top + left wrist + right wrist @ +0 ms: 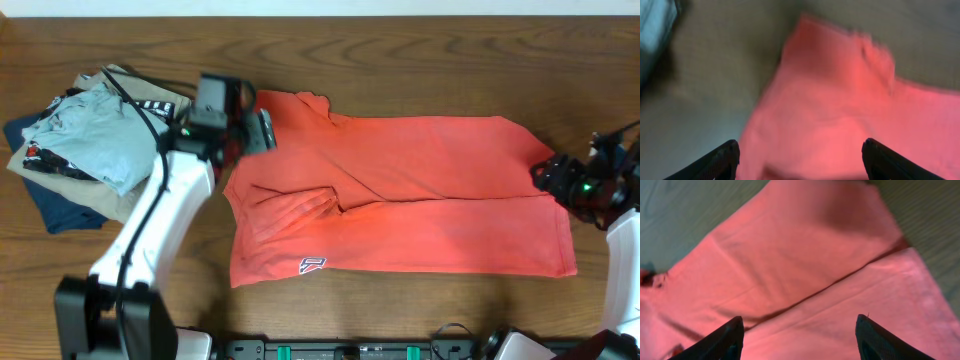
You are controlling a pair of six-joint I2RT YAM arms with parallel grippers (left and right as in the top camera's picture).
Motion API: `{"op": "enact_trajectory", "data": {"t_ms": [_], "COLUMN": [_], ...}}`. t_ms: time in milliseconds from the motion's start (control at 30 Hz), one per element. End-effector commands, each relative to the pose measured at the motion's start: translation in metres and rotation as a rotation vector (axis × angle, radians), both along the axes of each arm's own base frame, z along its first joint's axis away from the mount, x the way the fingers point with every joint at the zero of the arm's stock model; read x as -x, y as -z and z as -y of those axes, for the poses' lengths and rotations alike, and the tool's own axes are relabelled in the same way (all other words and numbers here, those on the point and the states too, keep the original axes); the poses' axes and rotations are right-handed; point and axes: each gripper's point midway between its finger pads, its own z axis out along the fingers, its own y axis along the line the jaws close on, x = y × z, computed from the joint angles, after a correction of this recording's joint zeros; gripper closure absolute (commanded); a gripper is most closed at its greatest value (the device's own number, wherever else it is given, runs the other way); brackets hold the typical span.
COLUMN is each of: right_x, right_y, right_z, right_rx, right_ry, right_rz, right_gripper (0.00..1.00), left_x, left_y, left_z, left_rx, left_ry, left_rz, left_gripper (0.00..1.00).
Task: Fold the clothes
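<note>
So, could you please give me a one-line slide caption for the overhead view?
Coral-red T-shirt, partly folded, on the wooden table, left pincer and right pincer at its ends, folded garments piled alongside.

A light blue folded shirt (88,140) lies on a tan folded garment (125,205) and a navy folded garment (65,212), on the brown wooden counter (400,60).

The T-shirt (400,200) lies spread across the middle of the bench (400,50), lengthwise left to right. A pile of folded garments (80,150) sits to its left, toward the far edge. Left jaws over its far left corner; right jaws at its right edge.
</note>
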Motion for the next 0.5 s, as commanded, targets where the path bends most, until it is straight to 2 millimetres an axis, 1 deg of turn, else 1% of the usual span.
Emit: {"op": "enact_trajectory", "data": {"t_ms": [0,67,200,300,467], "right_x": [-0.004,-0.004,-0.001,0.002,0.010], "right_y": [-0.007,-0.006,-0.004,-0.002,0.001], "right_z": [-0.016,-0.021,-0.027,-0.031,-0.035], "right_rx": [-0.001,-0.001,-0.005,-0.012,-0.030], "right_ry": [-0.071,-0.084,-0.107,-0.118,-0.121], "right_rz": [0.023,0.017,0.001,-0.016,-0.051], "right_gripper": [0.30,0.30,0.30,0.30,0.30], "left_x": [-0.035,-0.052,-0.075,-0.090,-0.115], "left_y": [0.000,0.005,0.020,0.036,0.060], "left_z": [-0.009,-0.010,-0.008,0.002,0.006], "left_rx": [0.012,0.024,0.028,0.063,0.062], "left_ry": [0.020,0.022,0.022,0.054,0.055], "left_rz": [0.065,0.104,0.139,0.119,0.074], "left_gripper": [0.20,0.20,0.20,0.20,0.20]}}
